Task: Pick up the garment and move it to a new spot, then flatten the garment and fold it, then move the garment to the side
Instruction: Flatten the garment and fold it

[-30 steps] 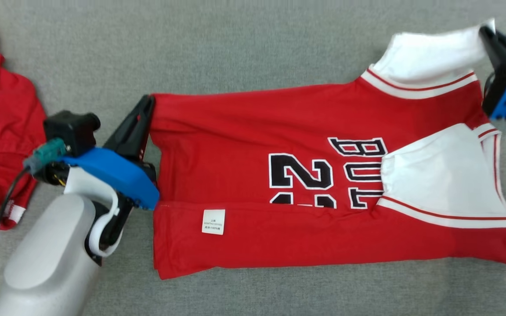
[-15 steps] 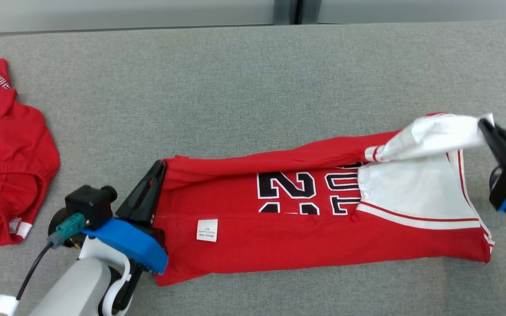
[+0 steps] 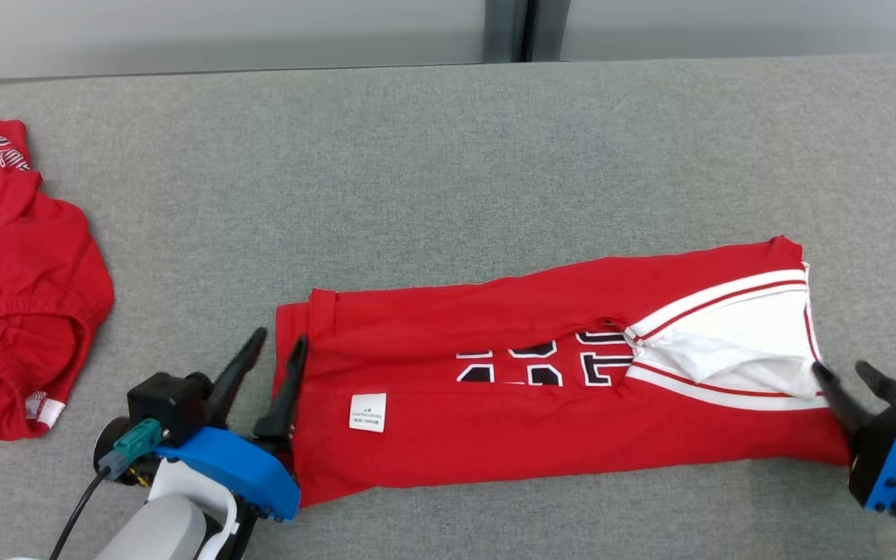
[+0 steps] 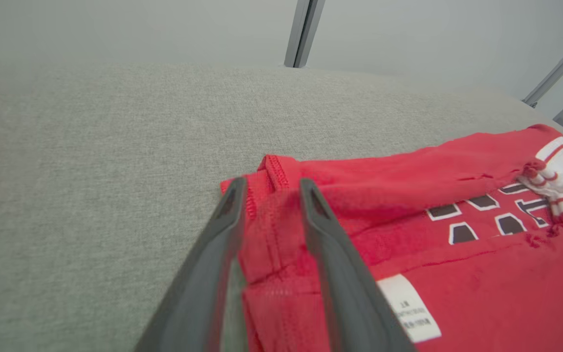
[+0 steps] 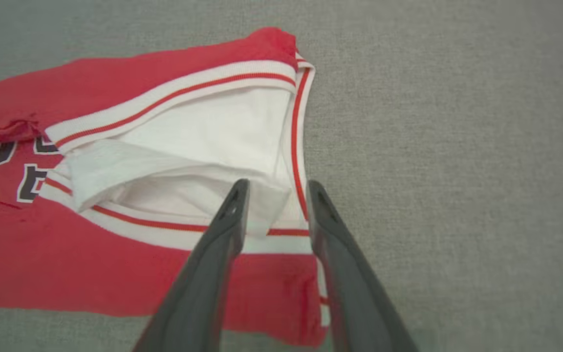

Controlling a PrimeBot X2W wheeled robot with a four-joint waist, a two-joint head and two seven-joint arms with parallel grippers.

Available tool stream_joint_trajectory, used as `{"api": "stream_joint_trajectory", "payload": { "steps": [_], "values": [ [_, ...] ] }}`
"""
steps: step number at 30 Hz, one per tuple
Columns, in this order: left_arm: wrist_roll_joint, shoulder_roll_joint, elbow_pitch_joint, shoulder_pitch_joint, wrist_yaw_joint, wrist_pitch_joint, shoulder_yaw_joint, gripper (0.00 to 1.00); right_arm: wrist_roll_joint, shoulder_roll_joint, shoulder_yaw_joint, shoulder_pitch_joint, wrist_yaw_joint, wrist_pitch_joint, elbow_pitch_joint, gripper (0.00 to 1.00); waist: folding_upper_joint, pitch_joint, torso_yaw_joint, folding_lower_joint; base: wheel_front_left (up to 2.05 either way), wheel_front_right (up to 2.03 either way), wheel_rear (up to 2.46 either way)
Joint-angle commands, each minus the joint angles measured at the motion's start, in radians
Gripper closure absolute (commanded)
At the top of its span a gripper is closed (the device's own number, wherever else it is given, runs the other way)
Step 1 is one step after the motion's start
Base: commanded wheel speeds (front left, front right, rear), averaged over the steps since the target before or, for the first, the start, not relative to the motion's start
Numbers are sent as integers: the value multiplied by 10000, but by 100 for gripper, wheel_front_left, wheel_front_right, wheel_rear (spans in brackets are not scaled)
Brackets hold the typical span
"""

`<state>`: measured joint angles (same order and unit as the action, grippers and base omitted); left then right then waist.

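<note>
On the grey table (image 3: 448,155), found the jersey (image 3: 541,435) lying flat, folded into a long strip. Found the left gripper (image 3: 281,337) spread, fingers (image 3: 238,373) astride the hem end. Found the right gripper (image 3: 841,369) spread over the white-trimmed end, pinching nothing. Noted another red garment (image 3: 12,295) far left.

Bare desk (image 3: 448,155) lies wide beyond the folded jersey (image 3: 495,435), up to the far edge. A gap of bare desk parts the jersey from a second red garment (image 3: 20,311) heaped at the left edge.
</note>
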<state>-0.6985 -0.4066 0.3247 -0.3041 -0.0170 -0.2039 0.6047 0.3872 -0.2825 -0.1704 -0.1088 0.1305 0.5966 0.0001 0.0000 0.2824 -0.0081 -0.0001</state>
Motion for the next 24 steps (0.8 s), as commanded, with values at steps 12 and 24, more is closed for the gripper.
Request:
{"api": "stream_joint_trajectory", "payload": {
  "steps": [12,24],
  "values": [
    [244,547,-760,581,524,-619,-1797,0,-617,748,-781,-208,6,320,-588,0,0,-451,-34,1,0,0,0],
    [1077,847,-432,122,398,-619,-2824,0,-1861,986,-1002,-2226,6,1014,2371,0,0,-287,357,1,0,0,0]
  ]
}}
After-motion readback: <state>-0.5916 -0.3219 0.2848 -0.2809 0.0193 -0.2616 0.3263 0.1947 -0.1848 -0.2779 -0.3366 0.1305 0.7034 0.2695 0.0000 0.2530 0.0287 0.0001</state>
